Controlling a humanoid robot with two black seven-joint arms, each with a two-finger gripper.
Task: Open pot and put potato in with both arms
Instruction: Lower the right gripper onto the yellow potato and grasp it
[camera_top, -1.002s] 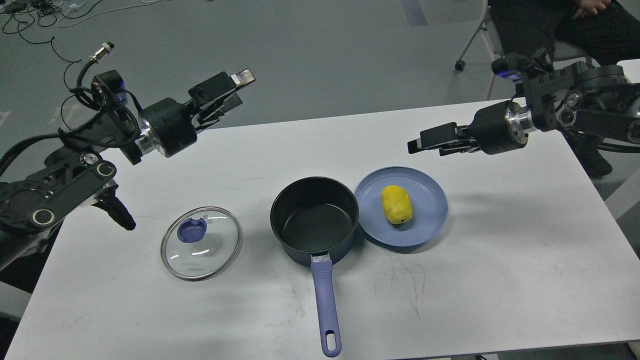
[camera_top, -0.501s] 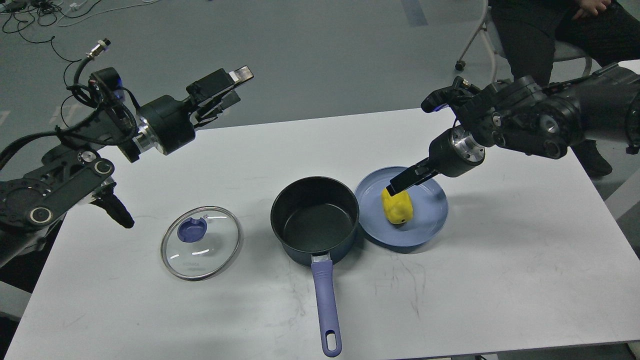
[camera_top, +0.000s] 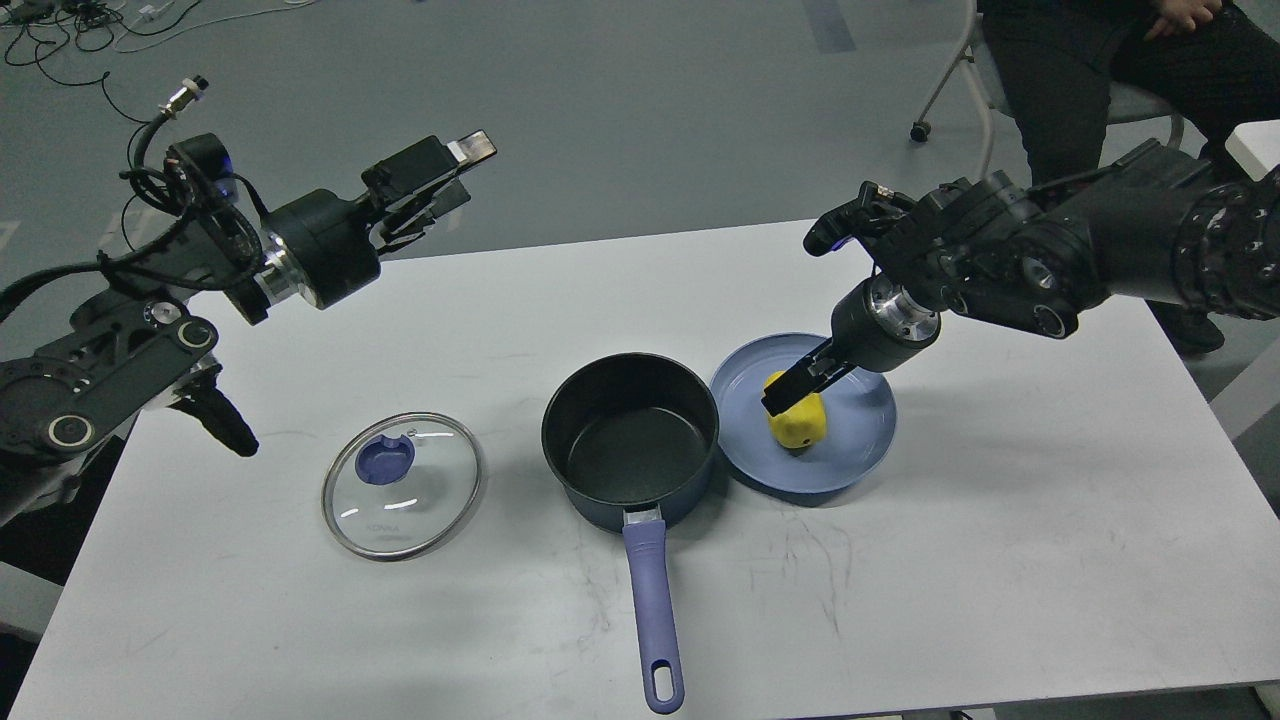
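Observation:
The dark blue pot (camera_top: 630, 432) stands open and empty at the table's middle, its purple handle (camera_top: 652, 610) pointing toward me. Its glass lid (camera_top: 401, 485) with a blue knob lies flat on the table to the left of the pot. The yellow potato (camera_top: 801, 424) lies on a blue plate (camera_top: 860, 425) just right of the pot. My right gripper (camera_top: 787, 392) points down onto the potato's top left; its dark fingers overlap the potato and I cannot tell them apart. My left gripper (camera_top: 452, 175) is open and empty, held high above the table's far left edge.
The white table (camera_top: 1000, 560) spreads wide in front and to the right. A person sits on a chair (camera_top: 960, 70) beyond the far right corner. Cables (camera_top: 70, 40) lie on the floor at the far left.
My right arm has swung in from the right and come down, bringing its gripper from mid-air onto the potato. My left arm has drifted slightly left. Pot, lid and plate have not moved.

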